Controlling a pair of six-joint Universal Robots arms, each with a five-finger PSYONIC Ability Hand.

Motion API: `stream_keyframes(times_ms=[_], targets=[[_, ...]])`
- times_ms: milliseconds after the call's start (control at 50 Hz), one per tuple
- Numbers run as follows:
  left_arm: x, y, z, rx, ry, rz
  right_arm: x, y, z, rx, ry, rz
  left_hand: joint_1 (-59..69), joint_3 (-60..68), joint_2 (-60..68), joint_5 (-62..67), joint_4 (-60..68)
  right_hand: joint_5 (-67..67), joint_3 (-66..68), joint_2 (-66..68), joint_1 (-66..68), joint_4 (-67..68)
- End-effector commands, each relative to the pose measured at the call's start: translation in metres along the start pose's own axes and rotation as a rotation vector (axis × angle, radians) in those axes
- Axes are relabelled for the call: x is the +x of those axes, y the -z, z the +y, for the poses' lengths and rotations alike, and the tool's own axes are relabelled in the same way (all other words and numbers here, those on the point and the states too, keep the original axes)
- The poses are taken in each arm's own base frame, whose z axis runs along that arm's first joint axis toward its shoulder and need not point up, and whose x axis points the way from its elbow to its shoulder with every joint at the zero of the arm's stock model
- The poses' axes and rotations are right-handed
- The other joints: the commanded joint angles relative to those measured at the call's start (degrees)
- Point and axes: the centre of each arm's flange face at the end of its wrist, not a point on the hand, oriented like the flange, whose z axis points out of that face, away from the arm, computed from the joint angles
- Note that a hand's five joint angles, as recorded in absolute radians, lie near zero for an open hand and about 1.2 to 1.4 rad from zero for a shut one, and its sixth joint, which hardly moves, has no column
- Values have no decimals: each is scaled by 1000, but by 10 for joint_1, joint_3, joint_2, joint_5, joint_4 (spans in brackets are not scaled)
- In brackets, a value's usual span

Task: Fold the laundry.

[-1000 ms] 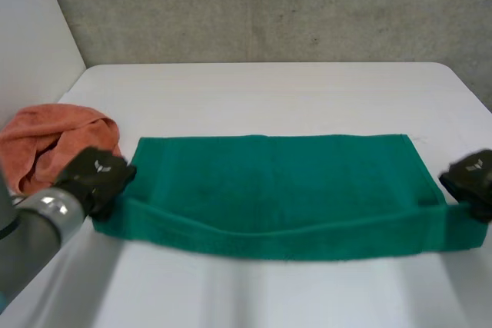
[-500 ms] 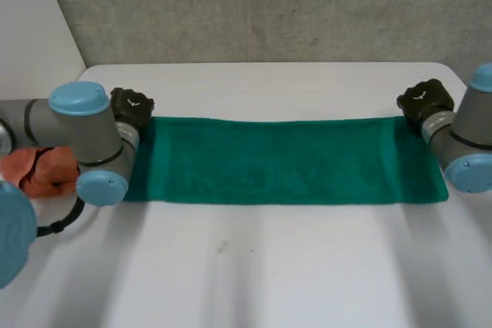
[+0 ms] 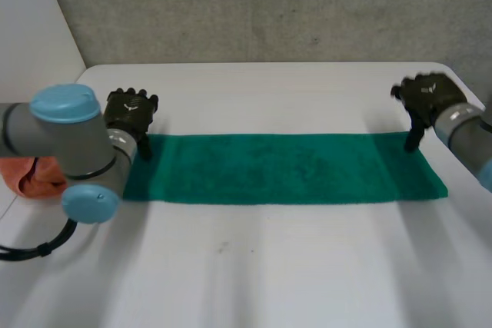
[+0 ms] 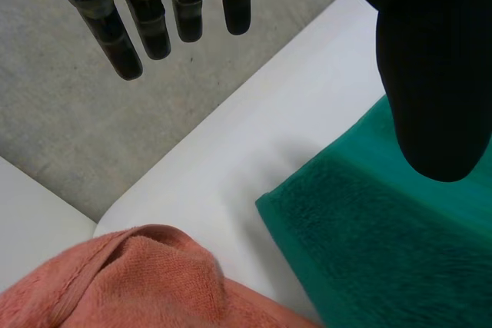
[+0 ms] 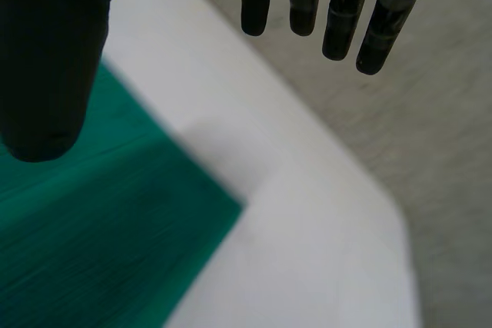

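Note:
A green towel (image 3: 284,168) lies folded into a long flat strip across the white table (image 3: 269,266). My left hand (image 3: 129,111) hovers just beyond the strip's far left corner, its fingers (image 4: 138,21) straight and spread from the thumb, holding nothing. That corner of the green towel (image 4: 369,243) lies under the thumb. My right hand (image 3: 424,97) is above the far right corner, its fingers (image 5: 338,13) straight too and empty. The green towel (image 5: 92,228) corner sits below its thumb.
A crumpled orange towel (image 3: 31,176) lies at the table's left edge, partly behind my left arm (image 3: 69,144); the orange towel (image 4: 115,282) is close beside the green corner. My right arm (image 3: 469,136) comes in at the right edge. A concrete wall stands behind the table.
Both hands carried the near edge over to the far edge, halving the towel into a narrow strip. Since then they have let go, opened and lifted off the far corners.

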Motion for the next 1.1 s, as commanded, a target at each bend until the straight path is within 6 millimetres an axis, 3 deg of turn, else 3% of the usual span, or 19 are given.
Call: stream_keyframes(times_ms=[20, 140, 400, 480, 560, 740, 820, 860, 920, 980, 1020, 1060, 1080, 1100], targets=[[-11, 34, -2, 9, 24, 13, -10, 34, 51, -220, -81, -153, -12, -19, -16, -27, -15, 18, 33, 32, 40, 22], [-9, 46, -1, 39, 27, 11, -10, 33, 75, -215, -81, -115, -12, -19, -16, -27, -15, 139, 154, 153, 161, 144], [-6, 48, 2, 34, 26, 16, -8, 18, 96, -181, -78, -71, -12, -19, -16, -27, -15, 283, 299, 298, 306, 288], [-6, 48, 3, 31, 26, 16, -6, 16, 104, -192, -65, -69, -12, -19, -16, -27, -15, 662, 678, 677, 685, 667], [-6, 48, 3, 32, 26, 16, 3, 15, 106, -194, -65, -50, -12, -19, -16, -27, -15, 663, 679, 678, 685, 668], [-8, 48, 1, 37, 27, 10, 37, 17, 122, -257, -28, 31, -12, -19, -16, -27, -15, 663, 679, 678, 685, 668], [-9, 50, 1, 33, 27, 10, 71, 18, 136, -299, 36, 121, -12, -19, -16, -27, -15, 663, 679, 678, 685, 668], [-10, 51, 0, 36, 28, 9, 102, 21, 147, -354, 92, 203, -12, -19, -16, -27, -15, 663, 679, 678, 685, 668], [-10, 52, -2, 41, 28, 8, 131, 26, 154, -402, 189, 275, -12, -19, -16, -27, -15, 663, 679, 678, 685, 668], [-10, 53, -3, 44, 28, 7, 130, 24, 148, -386, 226, 267, -12, -19, -16, -27, -15, 663, 679, 678, 685, 668], [-10, 53, -4, 47, 28, 7, 120, 19, 128, -324, 240, 251, -12, -19, -16, -27, -15, 663, 679, 678, 685, 668], [-10, 53, -5, 50, 28, 7, 109, 16, 105, -258, 245, 234, -12, -19, -16, -27, -15, 663, 679, 678, 685, 668], [-10, 53, -5, 52, 28, 7, 92, 16, 77, -178, 246, 210, -12, -19, -16, -27, -15, 663, 679, 678, 685, 668], [-11, 54, -8, 57, 30, 4, 82, 16, 62, -133, 247, 193, -12, -19, -16, -27, -15, 663, 679, 678, 685, 668]])
